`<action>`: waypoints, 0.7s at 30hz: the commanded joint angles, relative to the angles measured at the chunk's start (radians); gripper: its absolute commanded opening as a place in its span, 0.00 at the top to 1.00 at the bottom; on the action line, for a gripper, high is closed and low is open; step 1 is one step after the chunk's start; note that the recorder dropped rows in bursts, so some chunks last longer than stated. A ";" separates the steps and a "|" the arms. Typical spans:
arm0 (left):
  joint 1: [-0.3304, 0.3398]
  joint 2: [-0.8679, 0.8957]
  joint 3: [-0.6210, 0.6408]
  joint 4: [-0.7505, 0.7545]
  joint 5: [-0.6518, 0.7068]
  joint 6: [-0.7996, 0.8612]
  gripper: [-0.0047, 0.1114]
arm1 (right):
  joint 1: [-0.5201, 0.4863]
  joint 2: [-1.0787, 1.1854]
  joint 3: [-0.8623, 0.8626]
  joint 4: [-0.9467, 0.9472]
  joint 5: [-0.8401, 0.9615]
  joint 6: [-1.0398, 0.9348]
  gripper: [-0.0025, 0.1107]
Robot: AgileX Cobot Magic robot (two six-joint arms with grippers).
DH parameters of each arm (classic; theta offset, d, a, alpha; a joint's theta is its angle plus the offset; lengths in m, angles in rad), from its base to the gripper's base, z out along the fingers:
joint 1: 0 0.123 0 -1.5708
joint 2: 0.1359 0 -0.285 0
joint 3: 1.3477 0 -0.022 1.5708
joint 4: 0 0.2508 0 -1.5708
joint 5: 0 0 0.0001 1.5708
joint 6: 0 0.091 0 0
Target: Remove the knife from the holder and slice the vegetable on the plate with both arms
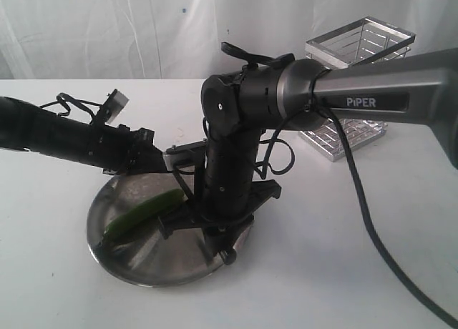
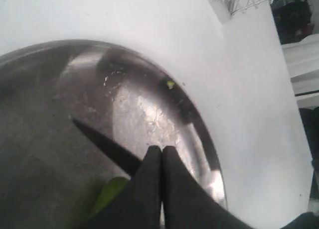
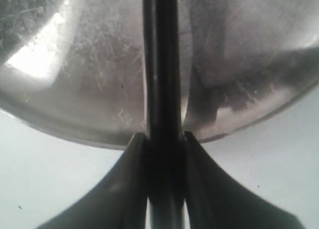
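The steel plate [image 1: 164, 268] lies on the white table with the green vegetable [image 1: 143, 211] across its left half. From the left, my left gripper [image 2: 162, 150] comes in low over the plate, jaws pressed together with nothing between them. The vegetable [image 2: 108, 195] shows partly under its fingers. My right gripper [image 3: 162, 135] hangs over the plate's near rim [image 3: 89, 124] and is shut on the black handle of the knife [image 3: 160, 64]. The dark blade [image 2: 104, 144] reaches across the plate, next to the vegetable. Behind on the right stands the wire holder [image 1: 358, 46].
The right arm's grey link [image 1: 379, 100] and its cable [image 1: 365, 200] cross the right side of the table in front of the holder. A tiny green scrap [image 2: 170, 83] lies near the plate's rim. White cloth hangs behind the table.
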 commanded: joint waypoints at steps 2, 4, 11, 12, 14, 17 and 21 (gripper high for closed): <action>0.003 -0.044 -0.004 -0.063 0.022 0.032 0.96 | 0.000 -0.005 -0.006 0.006 0.069 -0.008 0.98; 0.003 -0.044 -0.004 -0.068 0.004 0.055 0.96 | 0.000 -0.005 -0.006 0.026 0.069 -0.008 0.98; 0.003 0.009 -0.004 -0.070 0.026 0.071 0.96 | 0.000 -0.005 -0.006 0.033 0.069 -0.008 0.98; 0.003 0.014 -0.004 -0.080 0.028 0.071 0.96 | 0.000 -0.005 -0.006 0.033 0.069 -0.008 0.98; 0.003 0.016 -0.004 -0.085 0.028 0.087 0.96 | 0.000 -0.005 -0.006 0.033 0.069 -0.008 0.98; 0.003 0.016 -0.004 -0.106 0.044 0.091 0.96 | 0.000 -0.005 -0.006 0.033 0.069 -0.016 0.98; 0.001 0.016 -0.004 -0.120 0.049 0.128 0.96 | 0.000 -0.005 -0.006 0.033 0.069 -0.026 0.98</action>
